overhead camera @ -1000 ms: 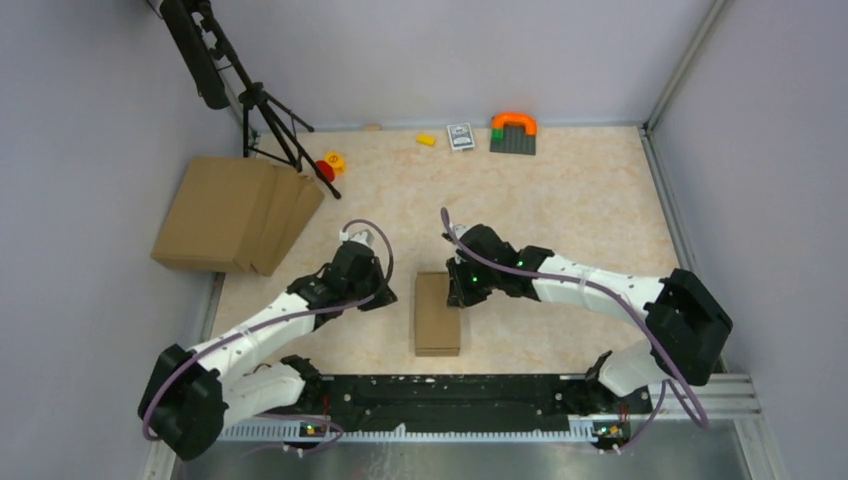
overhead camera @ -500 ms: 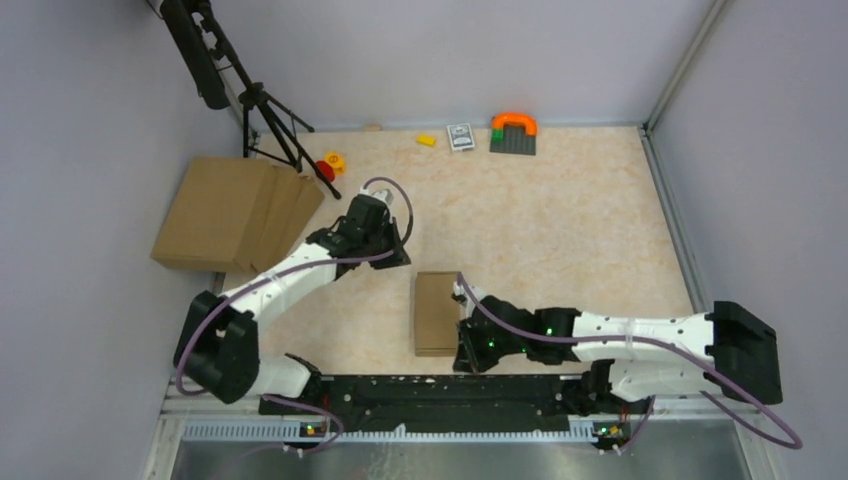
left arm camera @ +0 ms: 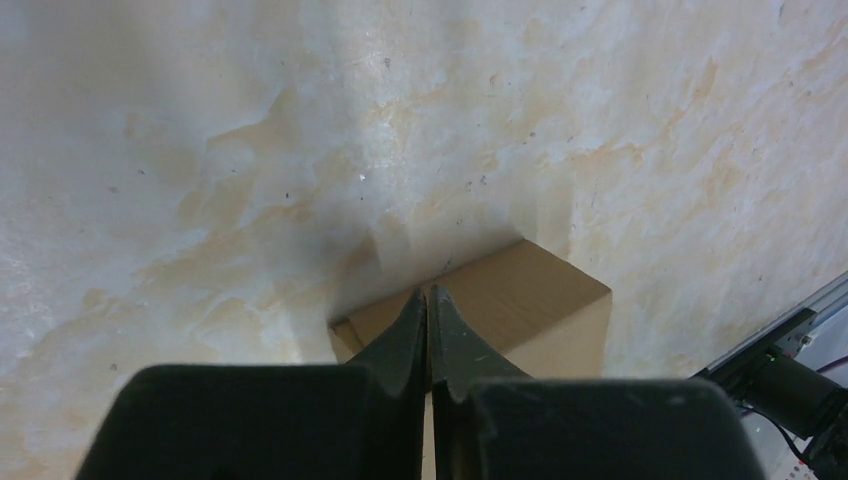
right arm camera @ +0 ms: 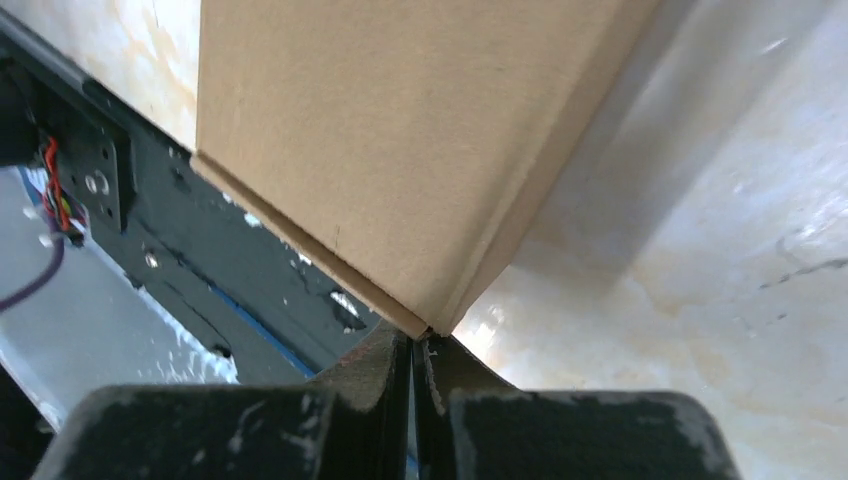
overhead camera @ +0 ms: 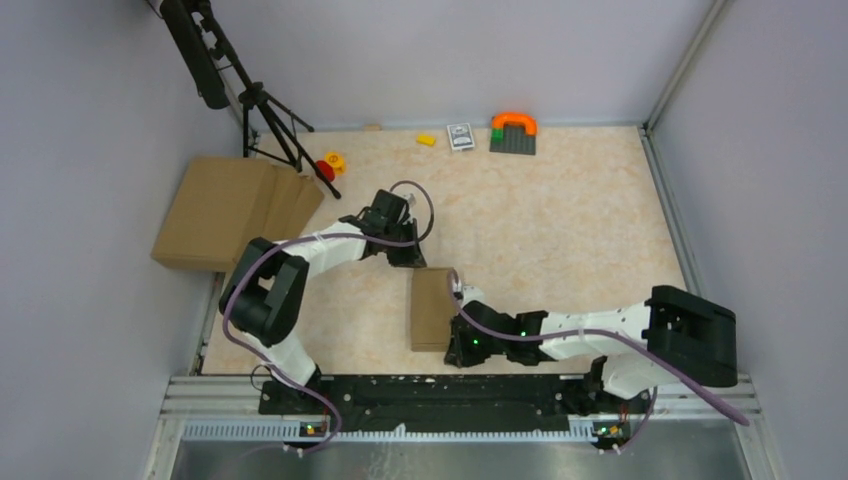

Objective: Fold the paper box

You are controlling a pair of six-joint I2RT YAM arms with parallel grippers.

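Observation:
The paper box (overhead camera: 432,310), folded shut into a plain brown block, lies lengthwise on the table's near middle. My left gripper (overhead camera: 408,255) is shut and empty, its tips at the box's far end; in the left wrist view the gripper (left arm camera: 427,295) points down onto the box's edge (left arm camera: 530,300). My right gripper (overhead camera: 455,346) is shut and empty at the box's near right corner. In the right wrist view the gripper (right arm camera: 413,340) touches the corner of the box (right arm camera: 400,150) without holding it.
A pile of flat brown cardboard (overhead camera: 235,212) lies at the far left beside a black tripod (overhead camera: 265,110). Red and yellow toys (overhead camera: 328,165), a yellow block (overhead camera: 426,139), a small card box (overhead camera: 460,135) and an orange-topped brick (overhead camera: 513,132) line the back. A black rail (overhead camera: 430,390) runs along the near edge.
My left gripper moved away and to the right, up to the box's far end. My right gripper swung from the box's far right side to its near right corner.

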